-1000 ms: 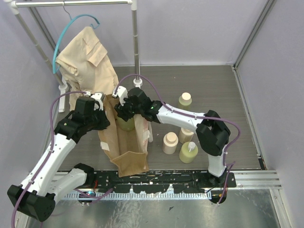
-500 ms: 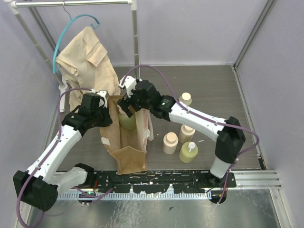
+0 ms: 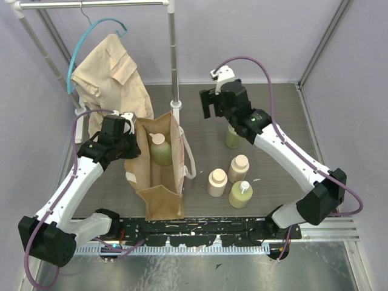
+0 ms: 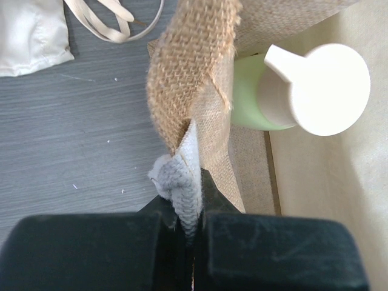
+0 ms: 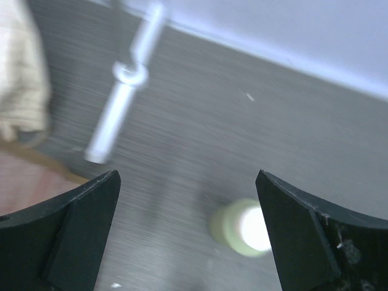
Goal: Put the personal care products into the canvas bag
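While the left claw grips the canvas bag by its left rim, one olive-green bottle sits inside. Right claw wide, empty, up over the far olive-green bottle. On the worktop right of the bag: beige-peach bottle, second beige-peach bottle, near olive-green bottle, all upright.

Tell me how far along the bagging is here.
Done: one olive-green bottle sits inside the canvas bag. In hand: the left tool is shut on the bag's rim, holding it open; the right tool is open and empty near the far green bottle. Left: four bottles stand on the table: that far green one, two beige bottles and a green nozzle bottle.
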### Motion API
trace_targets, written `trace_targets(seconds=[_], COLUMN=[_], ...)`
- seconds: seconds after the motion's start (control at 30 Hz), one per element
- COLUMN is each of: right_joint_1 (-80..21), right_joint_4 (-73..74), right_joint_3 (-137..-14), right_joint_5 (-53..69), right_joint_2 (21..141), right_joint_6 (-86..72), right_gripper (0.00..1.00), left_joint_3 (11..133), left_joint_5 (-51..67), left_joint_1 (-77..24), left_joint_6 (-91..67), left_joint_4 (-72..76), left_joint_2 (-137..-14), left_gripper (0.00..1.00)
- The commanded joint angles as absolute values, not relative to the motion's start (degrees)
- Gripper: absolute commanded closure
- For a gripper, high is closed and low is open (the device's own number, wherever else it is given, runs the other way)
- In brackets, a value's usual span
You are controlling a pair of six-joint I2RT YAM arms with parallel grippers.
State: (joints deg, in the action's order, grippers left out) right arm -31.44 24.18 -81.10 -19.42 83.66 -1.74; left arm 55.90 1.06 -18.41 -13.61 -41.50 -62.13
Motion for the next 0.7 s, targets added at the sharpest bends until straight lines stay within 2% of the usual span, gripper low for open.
trace_targets(seconds=[0.0,0.37,0.67], right_joint_1=[-28.1,-24.2,-19.0], right_joint_4=[32.7,39.1,41.7], right_joint_3=[-84.1,-87.8,-91.5], right_joint_5=[-19.9,-17.2,-9.2], right_joint_2=[86.0,93.2,100.5], right_joint_6=[-4.9,-4.7,-1.7], right_gripper=[0.00,0.00,0.00], left_joint_3=[57.1,55.7,55.3], left_joint_5=[0.5,1.3,1.8], left_joint_1=[-17.9,-17.8,-17.9], left_joint_6=[-12.2,-12.6,-13.1], left_joint_4=[-41.2,-41.0,-41.7], left_joint_2=[-63.1,-62.3,-62.0], left_gripper=[1.00,1.00,1.00])
